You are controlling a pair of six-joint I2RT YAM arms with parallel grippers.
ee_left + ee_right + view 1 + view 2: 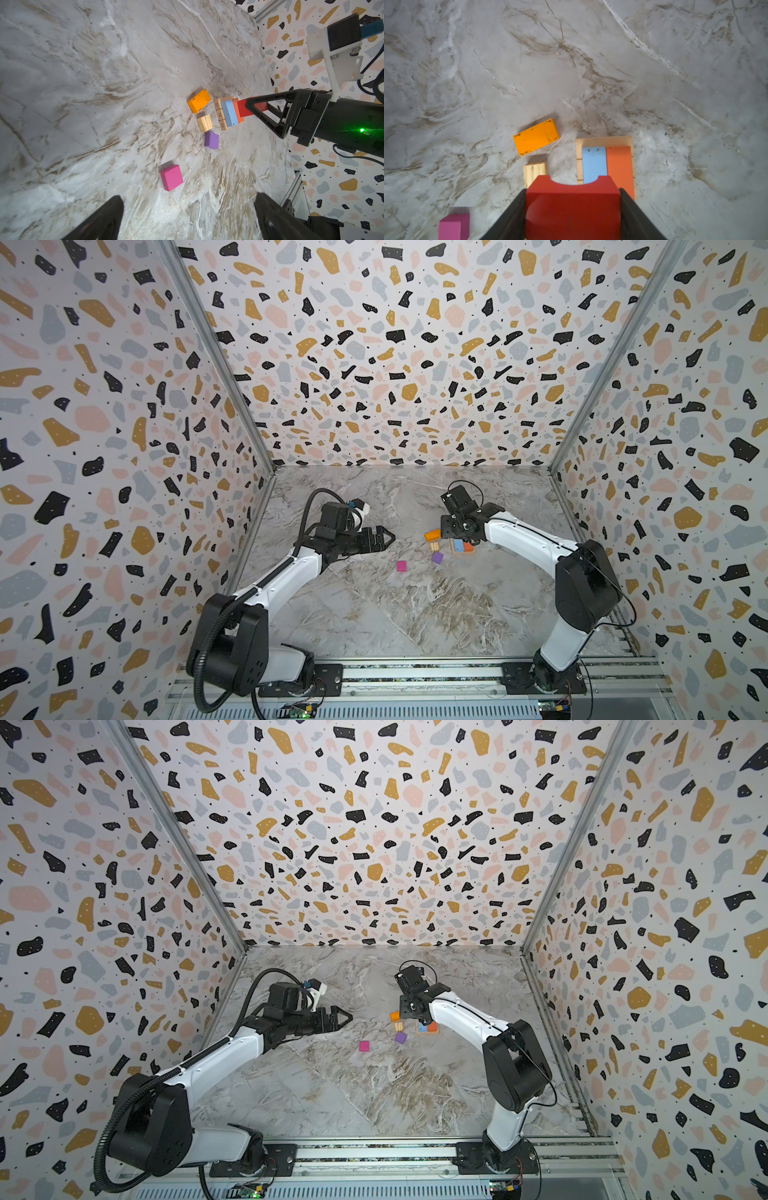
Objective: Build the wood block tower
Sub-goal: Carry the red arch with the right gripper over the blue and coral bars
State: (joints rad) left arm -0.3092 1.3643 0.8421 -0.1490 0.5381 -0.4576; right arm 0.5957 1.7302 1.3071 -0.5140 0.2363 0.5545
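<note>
The red block [573,207], clamped in the right end effector [573,192], hangs over the near end of the tower [604,141], whose blue bar [594,164] runs straight ahead of the jaws. The left end effector [188,198] is farther, jaws apart, empty.

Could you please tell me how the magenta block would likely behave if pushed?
The magenta block would probably slide, not roll: flat faces, lying low. It looks rigid, so it shouldn't deform. The smooth table may let it skid.

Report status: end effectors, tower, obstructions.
Right end effector shut on red block above tower. Left end effector open, empty. Loose orange block beside tower.
</note>
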